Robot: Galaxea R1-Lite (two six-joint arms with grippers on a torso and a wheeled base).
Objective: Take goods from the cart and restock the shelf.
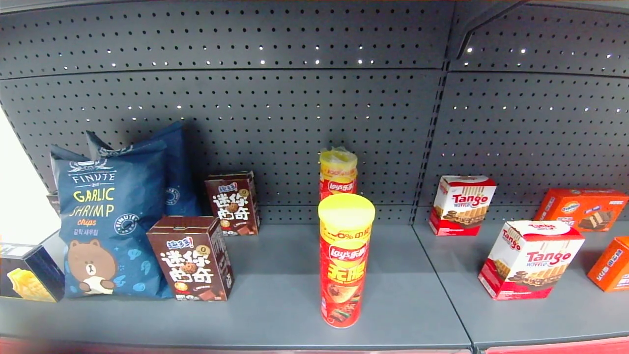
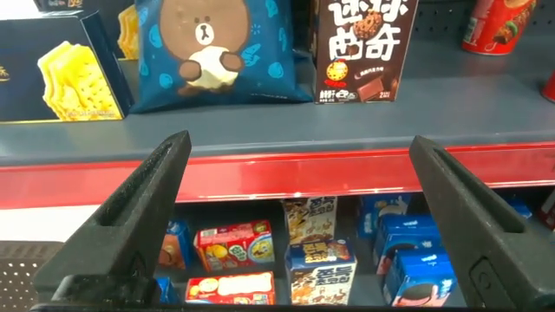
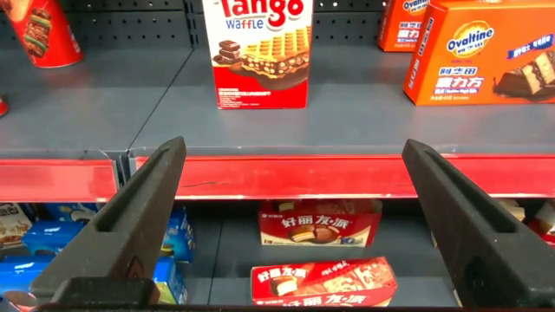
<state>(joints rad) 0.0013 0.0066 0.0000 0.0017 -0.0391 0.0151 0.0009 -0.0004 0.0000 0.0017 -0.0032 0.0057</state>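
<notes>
Shelf (image 1: 275, 295): grey board with a pegboard back, across the whole head view.
Left gripper (image 2: 299, 143): jaws spread wide, nothing between them; it is in front of the red edge (image 2: 286, 178) of the shelf.
Right gripper (image 3: 294, 146): jaws also spread wide, holding nothing, before the same red edge.
Centre of frame: front red can (image 1: 345, 260) upright with a yellow lid; rear red can (image 1: 337, 173) behind it, at the back wall.
Left of frame: blue chip bags (image 1: 110, 221), upright; front cookie box (image 1: 192, 259) just beside them, rear cookie box (image 1: 232, 202) farther back.
Right of frame: front wafer box (image 1: 530, 259), rear wafer box (image 1: 462, 205), orange boxes (image 1: 582, 209) at the edge.
</notes>
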